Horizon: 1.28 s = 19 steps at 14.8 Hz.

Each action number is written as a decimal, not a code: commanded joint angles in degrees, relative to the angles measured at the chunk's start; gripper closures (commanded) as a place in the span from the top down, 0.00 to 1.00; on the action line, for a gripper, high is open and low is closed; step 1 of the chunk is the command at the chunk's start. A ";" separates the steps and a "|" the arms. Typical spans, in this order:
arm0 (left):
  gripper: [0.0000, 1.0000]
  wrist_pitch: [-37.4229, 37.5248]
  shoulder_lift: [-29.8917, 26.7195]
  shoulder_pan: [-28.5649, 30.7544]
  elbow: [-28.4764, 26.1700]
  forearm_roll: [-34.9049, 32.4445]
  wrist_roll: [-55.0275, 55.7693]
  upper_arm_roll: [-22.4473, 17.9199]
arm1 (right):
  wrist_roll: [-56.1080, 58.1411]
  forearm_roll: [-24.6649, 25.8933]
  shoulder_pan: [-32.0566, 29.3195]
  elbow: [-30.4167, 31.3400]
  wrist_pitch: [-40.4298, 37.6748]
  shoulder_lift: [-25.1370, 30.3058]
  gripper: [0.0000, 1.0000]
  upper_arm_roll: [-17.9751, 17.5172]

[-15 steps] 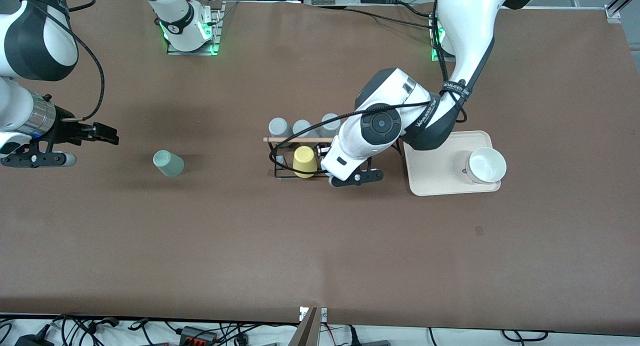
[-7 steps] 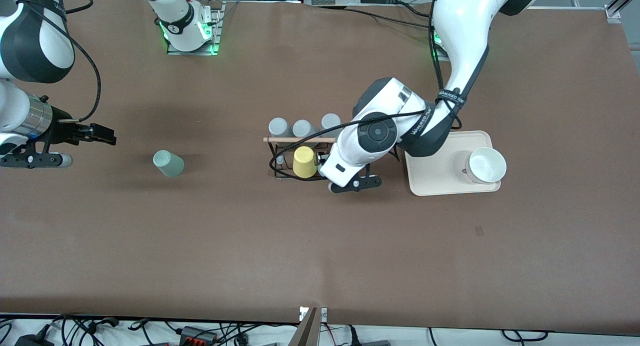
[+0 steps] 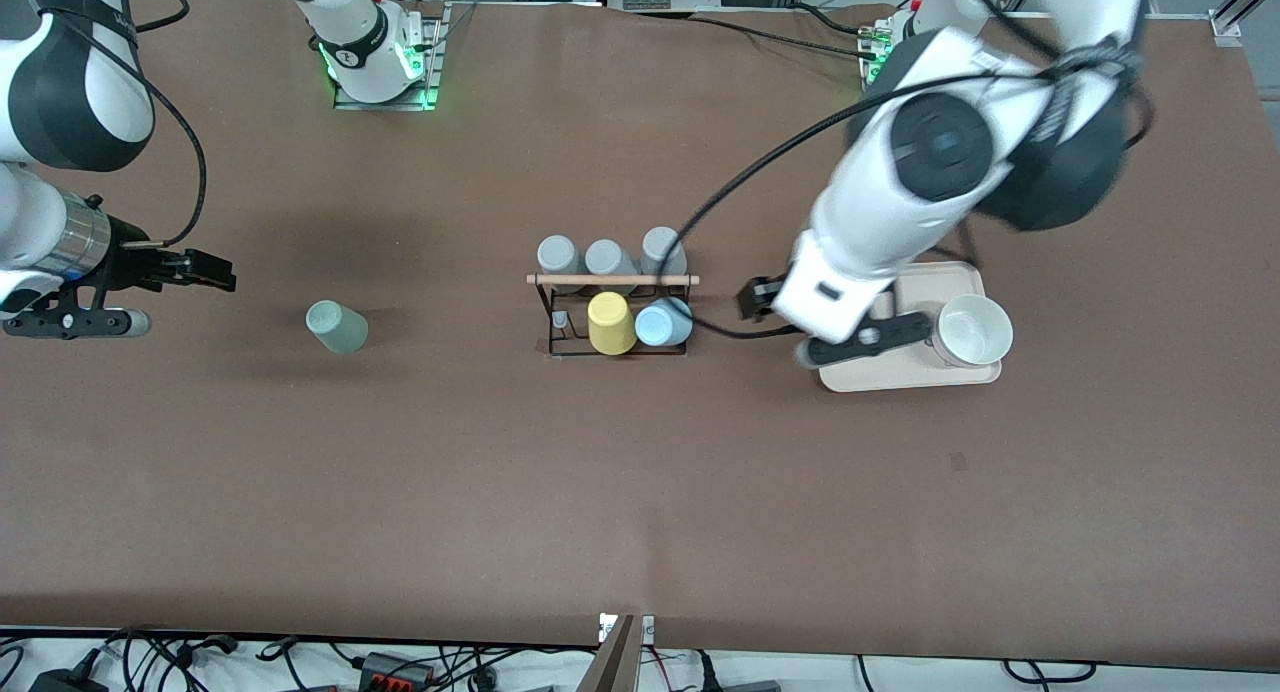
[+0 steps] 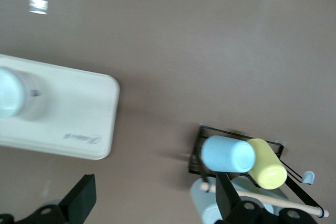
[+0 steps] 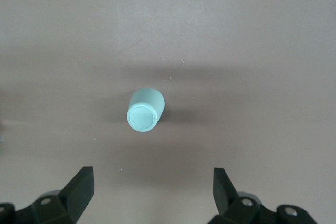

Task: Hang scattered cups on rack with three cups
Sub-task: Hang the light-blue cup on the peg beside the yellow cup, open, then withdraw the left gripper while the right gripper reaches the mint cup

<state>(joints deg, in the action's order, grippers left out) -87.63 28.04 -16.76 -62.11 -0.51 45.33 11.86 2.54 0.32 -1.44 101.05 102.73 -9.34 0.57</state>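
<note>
The light blue cup point(image 3: 663, 323) point(image 4: 228, 153) hangs on the black wire rack point(image 3: 553, 317) point(image 4: 197, 153), beside a yellow cup point(image 3: 610, 323). My left gripper point(image 3: 850, 340) point(image 4: 155, 200) is open and holds nothing. It is up in the air over the gap between the rack and the cream tray. The mint-green cup point(image 3: 336, 327) point(image 5: 145, 110) rests on the bare table toward the right arm's end. My right gripper point(image 3: 70, 322) point(image 5: 152, 192) waits open and apart from that cup, near the table's end.
Three grey cups point(image 3: 605, 257) sit along the rack's side farther from the front camera, under its wooden dowel point(image 3: 612, 279). A cream tray point(image 3: 860, 372) point(image 4: 79, 119) with a white bowl point(image 3: 972, 329) lies toward the left arm's end.
My left gripper opened and let go of the light blue cup on the rack. It then rose and swung toward the tray. The right arm barely moved.
</note>
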 commanded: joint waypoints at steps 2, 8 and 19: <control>1.00 3.24 -3.78 3.91 -1.88 -2.21 -0.94 0.09 | -0.25 0.64 0.38 8.54 5.99 1.96 1.00 -0.22; 1.00 12.66 -6.06 9.53 -2.31 -2.30 -9.16 0.52 | -7.35 3.89 4.07 16.97 15.63 -0.41 1.00 -0.30; 1.00 8.10 -16.51 10.60 -17.76 -4.41 -21.95 0.79 | -14.76 3.81 5.04 18.21 25.67 -8.41 1.00 -0.48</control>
<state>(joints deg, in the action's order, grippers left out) -75.95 16.91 -6.75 -71.99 -3.60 25.24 12.38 -10.73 3.24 3.55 118.74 126.52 -17.18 0.12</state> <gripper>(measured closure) 0.000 0.000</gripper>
